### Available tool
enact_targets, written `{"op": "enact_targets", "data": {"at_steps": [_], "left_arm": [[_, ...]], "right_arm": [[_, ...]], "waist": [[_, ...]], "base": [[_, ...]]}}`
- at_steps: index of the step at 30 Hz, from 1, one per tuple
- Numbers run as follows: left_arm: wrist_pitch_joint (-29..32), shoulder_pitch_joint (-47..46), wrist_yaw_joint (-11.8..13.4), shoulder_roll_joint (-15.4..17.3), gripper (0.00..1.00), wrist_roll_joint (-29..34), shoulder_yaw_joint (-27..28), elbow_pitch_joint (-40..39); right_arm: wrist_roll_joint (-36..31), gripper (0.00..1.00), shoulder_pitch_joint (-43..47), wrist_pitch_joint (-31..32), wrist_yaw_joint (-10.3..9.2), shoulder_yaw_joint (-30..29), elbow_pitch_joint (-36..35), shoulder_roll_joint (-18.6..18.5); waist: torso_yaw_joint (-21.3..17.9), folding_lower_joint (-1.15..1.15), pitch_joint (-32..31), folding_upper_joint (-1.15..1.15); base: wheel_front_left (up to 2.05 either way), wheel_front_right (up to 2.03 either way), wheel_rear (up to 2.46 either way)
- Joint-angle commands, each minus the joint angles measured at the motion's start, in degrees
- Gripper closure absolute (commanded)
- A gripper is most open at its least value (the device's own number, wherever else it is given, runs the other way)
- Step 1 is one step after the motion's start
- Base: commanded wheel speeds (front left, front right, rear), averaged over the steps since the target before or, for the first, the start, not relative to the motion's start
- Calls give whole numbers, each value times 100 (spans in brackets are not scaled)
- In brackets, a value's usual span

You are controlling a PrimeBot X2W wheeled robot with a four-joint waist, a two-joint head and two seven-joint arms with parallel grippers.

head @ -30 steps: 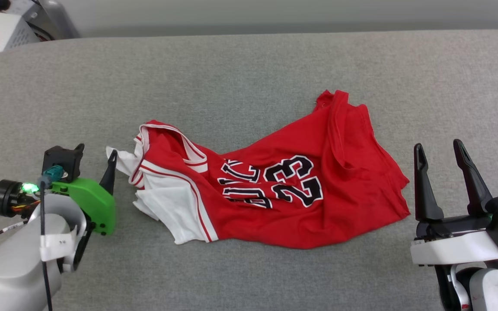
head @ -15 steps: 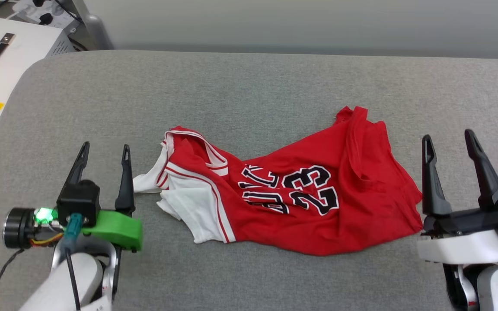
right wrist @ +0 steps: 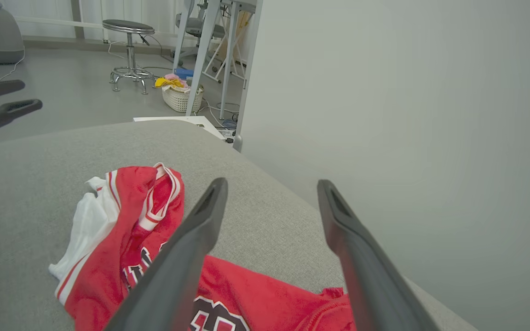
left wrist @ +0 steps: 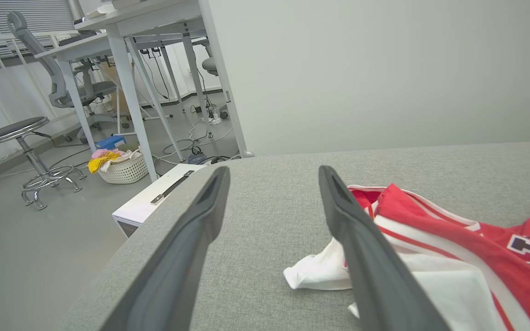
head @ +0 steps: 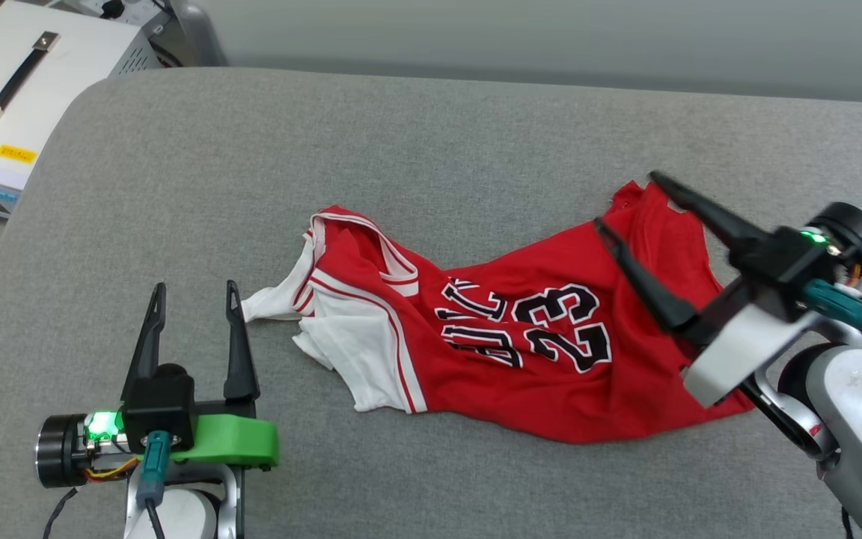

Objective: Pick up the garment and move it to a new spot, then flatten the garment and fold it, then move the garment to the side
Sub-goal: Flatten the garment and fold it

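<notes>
The garment [head: 521,337] is lying crumpled on the grey padded surface [head: 401,142], not yet lifted; the right gripper [head: 625,200], upright beside it a second ago, is now tilting in over its red end, fingers spread wide; the left gripper [head: 194,287], equally spread, is waiting just beside the white sleeve; the pickup is probably beginning.
</notes>
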Motion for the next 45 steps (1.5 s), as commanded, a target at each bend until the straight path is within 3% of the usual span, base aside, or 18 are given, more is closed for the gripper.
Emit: {"op": "enact_targets", "data": {"at_steps": [1, 6, 12, 16, 21, 24, 25, 33, 39, 45], "left_arm": [[-32, 70, -73, -85, 0, 92, 62, -7], [-32, -13, -330, -331, 0, 362, 213, 21], [-32, -134, -563, -555, 0, 559, 430, 17], [-32, -204, -695, -708, 0, 694, 555, 16], [-32, -343, -858, -893, 0, 831, 690, 47], [-32, -372, -941, -943, 0, 898, 815, 92], [-32, -371, -986, -961, 0, 927, 872, 135], [-33, -316, -1106, -984, 0, 995, 970, 199], [-33, -192, -1168, -1005, 0, 1026, 1013, 212], [-33, -45, -1199, -1056, 0, 1041, 1046, 225]], "right_arm": [[236, 0, -234, 280, -5, 315, -31, -184], [1261, 0, -984, 1702, -5, 1867, -247, -909], [2034, 0, -1714, 3064, -5, 3311, -377, -1384], [2427, 0, -2061, 3528, -5, 4067, -74, -1429], [2488, 0, -1911, 3719, -5, 4342, 688, -1237], [2134, 0, -1598, 3754, -5, 4351, 911, -1143], [2009, 100, -1677, 3479, -5, 4351, 1022, -1086], [1959, 100, -2517, 2193, -5, 4121, 1400, -1163], [2023, 100, -2804, 1794, -5, 3751, 1400, -1656], [2314, 100, -2398, 1678, -5, 3335, 1407, -2269]], "waist": [[63, 0, 86, 0], [160, 0, 265, 0], [295, 0, 497, 0], [384, 0, 708, 0], [470, 0, 986, 0], [420, 0, 1027, 0], [342, 0, 998, 0], [137, 0, 749, 0], [65, 0, 547, 0], [-19, 0, 396, 0]], "base": [[0, 0, 0], [0, 0, 0], [0, 0, 0], [0, 0, 0], [0, 0, 0], [0, 0, 0], [0, 0, 0], [0, 0, 0], [0, 0, 0], [0, 0, 0]]}}
